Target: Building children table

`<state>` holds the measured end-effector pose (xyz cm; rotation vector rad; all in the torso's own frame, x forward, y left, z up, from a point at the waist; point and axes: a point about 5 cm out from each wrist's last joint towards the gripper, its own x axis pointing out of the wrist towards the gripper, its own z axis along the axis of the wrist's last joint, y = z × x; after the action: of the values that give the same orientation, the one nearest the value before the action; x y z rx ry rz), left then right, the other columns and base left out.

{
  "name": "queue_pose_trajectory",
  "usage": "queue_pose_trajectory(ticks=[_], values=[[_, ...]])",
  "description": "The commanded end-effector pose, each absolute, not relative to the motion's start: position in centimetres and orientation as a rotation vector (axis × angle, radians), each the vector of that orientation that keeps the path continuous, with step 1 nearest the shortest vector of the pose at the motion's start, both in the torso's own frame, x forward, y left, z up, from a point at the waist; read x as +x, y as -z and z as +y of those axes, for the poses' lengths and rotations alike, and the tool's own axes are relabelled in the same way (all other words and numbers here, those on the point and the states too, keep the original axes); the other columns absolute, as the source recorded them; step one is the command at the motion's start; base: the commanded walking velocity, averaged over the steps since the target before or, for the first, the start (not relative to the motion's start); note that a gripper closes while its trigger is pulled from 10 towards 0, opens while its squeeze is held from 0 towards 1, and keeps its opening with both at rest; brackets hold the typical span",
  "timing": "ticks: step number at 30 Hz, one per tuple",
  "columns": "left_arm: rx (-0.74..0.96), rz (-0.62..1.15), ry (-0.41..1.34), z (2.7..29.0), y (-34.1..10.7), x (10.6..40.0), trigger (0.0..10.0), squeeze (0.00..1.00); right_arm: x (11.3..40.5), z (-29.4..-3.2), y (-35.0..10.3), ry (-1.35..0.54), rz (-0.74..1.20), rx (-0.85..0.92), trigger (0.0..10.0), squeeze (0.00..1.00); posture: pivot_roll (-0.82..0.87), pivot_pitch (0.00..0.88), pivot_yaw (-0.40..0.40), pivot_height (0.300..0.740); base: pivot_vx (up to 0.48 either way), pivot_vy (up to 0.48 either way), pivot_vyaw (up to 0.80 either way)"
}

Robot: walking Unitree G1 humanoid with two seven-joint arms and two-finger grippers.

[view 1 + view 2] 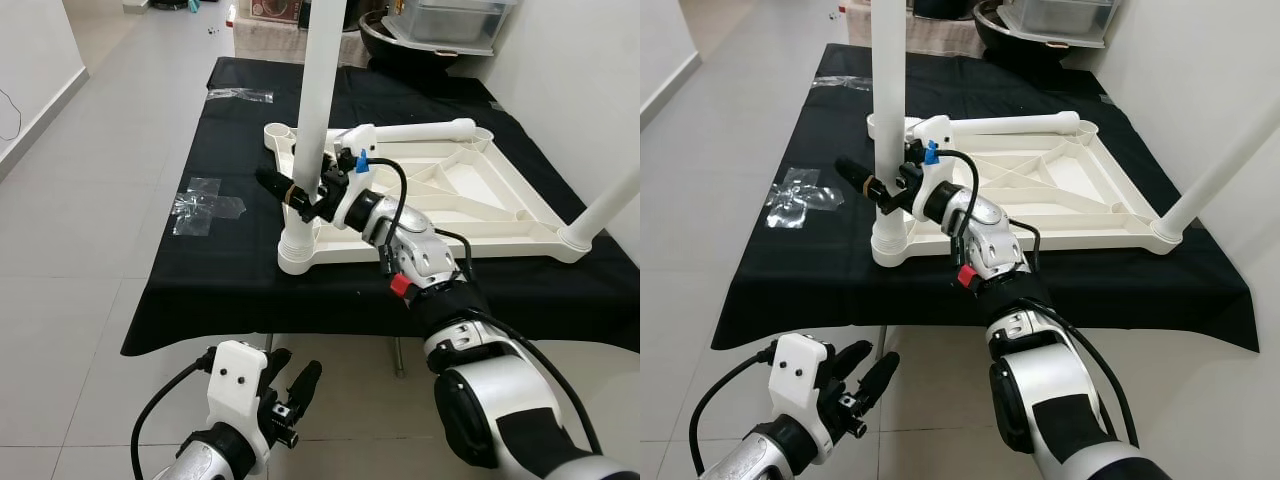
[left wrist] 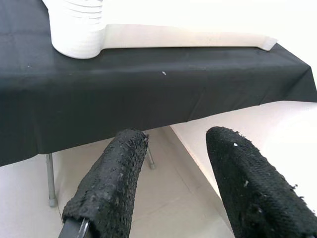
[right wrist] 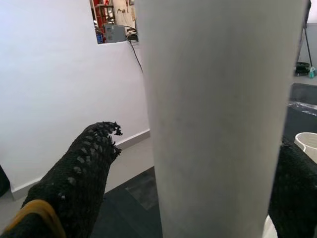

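Right pincer (image 1: 300,192) is open around the upright white table leg (image 1: 318,100) standing in the near-left corner socket of the upturned white tabletop (image 1: 470,190) on the black-draped surface (image 1: 210,270), while left pincer (image 1: 290,385) hangs open below its edge

No readable text, labels or numbers anywhere.

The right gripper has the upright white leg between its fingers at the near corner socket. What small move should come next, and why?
Probably twist the table leg further into its corner socket. The right gripper has a finger on each side of the leg just above the socket, while the left gripper hangs open below the black cloth's edge.
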<state>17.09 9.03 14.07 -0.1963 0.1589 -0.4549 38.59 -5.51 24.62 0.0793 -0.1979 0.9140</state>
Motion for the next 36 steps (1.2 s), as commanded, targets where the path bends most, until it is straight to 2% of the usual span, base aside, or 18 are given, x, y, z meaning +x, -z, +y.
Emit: queue_pose_trajectory(ticks=[1, 2, 3, 14, 24, 26, 28, 30, 31, 33, 34, 36], values=[[-0.192, 0.172, 0.460, 8.8, -14.0, 17.0, 10.0, 0.00, 38.7, -5.1, -24.8, -0.921, -0.204, 0.059, 9.4, 0.00, 0.13, 0.103, -0.158, 0.740, 0.000, 0.000, 0.00], [-0.191, 0.172, 0.460, 8.8, -14.0, 17.0, 10.0, 0.00, 38.7, -5.0, -24.8, -0.922, -0.204, 0.060, 9.4, 0.00, 0.13, 0.103, -0.158, 0.740, 0.000, 0.000, 0.00], [-0.191, 0.173, 0.461, 8.8, -14.0, 16.9, 10.0, 0.00, 38.7, -4.9, -24.8, -0.925, -0.203, 0.064, 0.0, 0.00, 0.13, 0.103, -0.157, 0.740, 0.000, 0.000, 0.00], [-0.188, 0.168, 0.455, 8.8, -14.1, 17.0, 10.0, 0.00, 38.8, -3.9, -24.7, -0.939, -0.196, 0.067, 0.0, 0.00, 0.12, 0.109, -0.160, 0.740, 0.000, 0.000, 0.00], [-0.193, 0.169, 0.450, 8.8, -14.0, 17.0, 10.0, 0.00, 39.1, -4.5, -24.3, -0.872, -0.192, 0.041, 0.0, 0.00, 0.12, 0.109, -0.165, 0.740, 0.000, 0.000, 0.00], [-0.197, 0.166, 0.440, 8.9, -14.1, 17.1, 10.0, 0.00, 39.6, -5.3, -24.0, -0.765, -0.179, 0.045, 0.0, 0.00, 0.12, 0.109, -0.163, 0.740, 0.000, 0.000, 0.00], [-0.197, 0.166, 0.440, 8.9, -14.1, 17.1, 10.0, 0.00, 39.6, -5.3, -24.0, -0.765, -0.179, 0.045, 0.0, 0.00, 0.12, 0.109, -0.163, 0.740, 0.000, 0.000, 0.00], [-0.192, 0.160, 0.435, 9.0, -14.2, 17.2, 10.0, 0.00, 40.3, -6.6, -23.6, -0.572, -0.147, 0.073, 0.0, 0.00, 0.12, 0.107, -0.162, 0.740, 0.000, 0.000, 0.00], [-0.192, 0.160, 0.435, 9.0, -14.2, 17.2, 10.0, 0.00, 40.3, -6.6, -23.6, -0.572, -0.147, 0.073, 0.0, 0.00, 0.12, 0.107, -0.162, 0.740, 0.000, 0.000, 0.00], [-0.187, 0.156, 0.432, 9.1, -14.2, 17.3, 10.0, 0.00, 40.9, -7.9, -22.8, -0.336, -0.105, 0.088, 0.0, 0.00, 0.12, 0.106, -0.157, 0.740, 0.000, 0.000, 0.00], [-0.187, 0.156, 0.432, 9.1, -14.2, 17.3, 10.0, 0.00, 40.9, -7.9, -22.8, -0.336, -0.105, 0.088, 0.0, 0.00, 0.12, 0.106, -0.157, 0.740, 0.000, 0.000, 0.00], [-0.180, 0.154, 0.429, 9.1, -14.2, 17.4, 10.0, 0.00, 41.1, -9.1, -22.2, -0.131, -0.070, 0.114, 0.0, 0.00, 0.12, 0.106, -0.157, 0.740, 0.000, 0.000, 0.00]])
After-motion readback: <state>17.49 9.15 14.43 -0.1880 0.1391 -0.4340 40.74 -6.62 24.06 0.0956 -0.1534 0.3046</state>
